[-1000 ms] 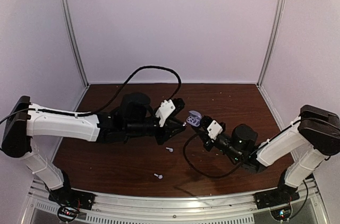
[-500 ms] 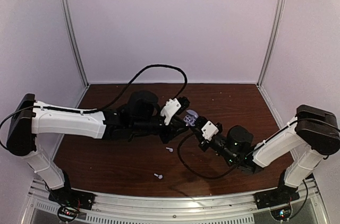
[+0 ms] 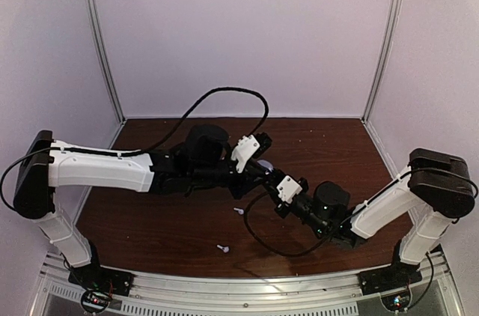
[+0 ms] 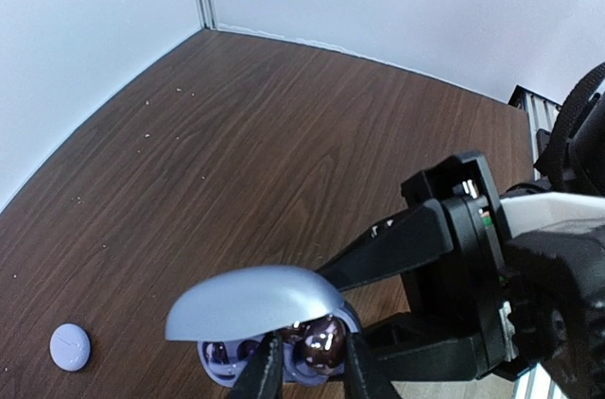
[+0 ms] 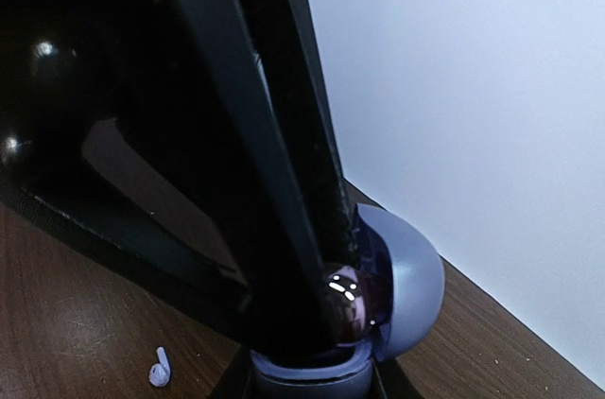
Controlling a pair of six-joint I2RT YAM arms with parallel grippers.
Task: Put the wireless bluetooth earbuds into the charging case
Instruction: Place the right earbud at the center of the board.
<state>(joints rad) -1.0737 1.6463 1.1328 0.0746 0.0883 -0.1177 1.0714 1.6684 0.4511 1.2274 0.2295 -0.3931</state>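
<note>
change over the last second: the left gripper [image 4: 307, 372] has pushed forward and the right gripper [image 3: 273, 177] has come in to meet it. a second ago the charging case [image 4: 253, 300] sat in plain view a little apart from the left fingertips. in the top view it is now mostly hidden under them.

charging case: lid hinged open, held up off the table [image 4: 236, 134] by the right gripper, whose black jaws are clamped on the base from either side.

left gripper: fingers narrowed to a small gap and reaching into the mouth of the case under the lid. between them sits a shiny earbud [image 4: 318, 342], or so i take it. it looks pinched, at or just inside a socket of the case. whether it is fully seated: cannot tell, the fingers cover it.

second rounded shape in the case just beside the shiny earbud. earbud or empty socket, unclear.

unchanged: near loose earbud [image 3: 238, 211] on the table in front of the case. far loose earbud [image 3: 222, 248] further out the same way, towards the arm bases. both well apart from the case. small round disc [image 4: 70, 346] lies off to the side of the case.

reading: approach over, insertion step in hand. two earbuds not yet handled.
</note>
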